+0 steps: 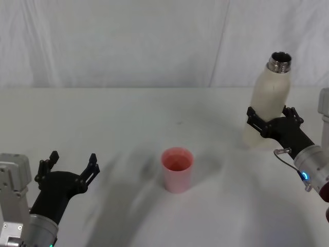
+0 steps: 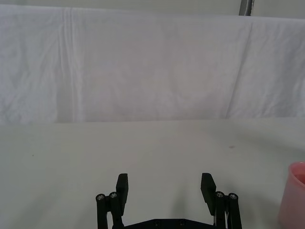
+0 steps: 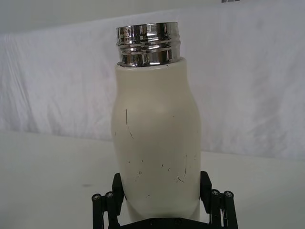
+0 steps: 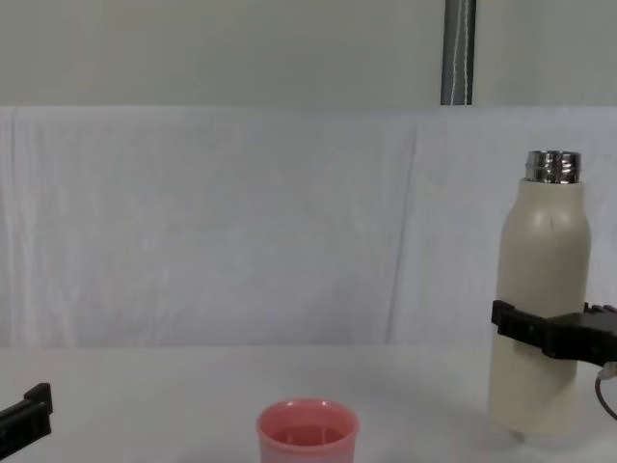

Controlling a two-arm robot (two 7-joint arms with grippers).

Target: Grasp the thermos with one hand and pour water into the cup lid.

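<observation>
Right claw (image 1: 271,123) clamped around the lower-middle body of the thermos (image 1: 268,100), one finger on each side; the right wrist view shows both fingers pressed against the cream wall. Thermos upright at the right side of the tabletop (image 1: 128,118), steel neck open, no cap on. In the chest view its base looks at or just off the surface; cannot tell which.

Cup lid (image 1: 177,169) stands upright near the middle of the tabletop, well apart from the thermos, mouth up. Its inside looks pink and wet-ish, but whether there is water in it I cannot tell.

Left claw (image 1: 68,169) hovers low at the near left, fingers spread apart, holding nothing, well clear of the cup lid.

Risks from here, as a judgement:
- Grip sits below the bottle's midpoint on a smooth, rounded wall. Tipping it could let the heavy upper end swing or slide in the fingers.
- Cup lid is small and light, with a narrow mouth. A fast tilt or a neck held off-centre would send water onto the tabletop.
- Neck brought too low could knock the cup lid over.
- The carry across is long; a jerk with the mouth open could slop water early.
</observation>
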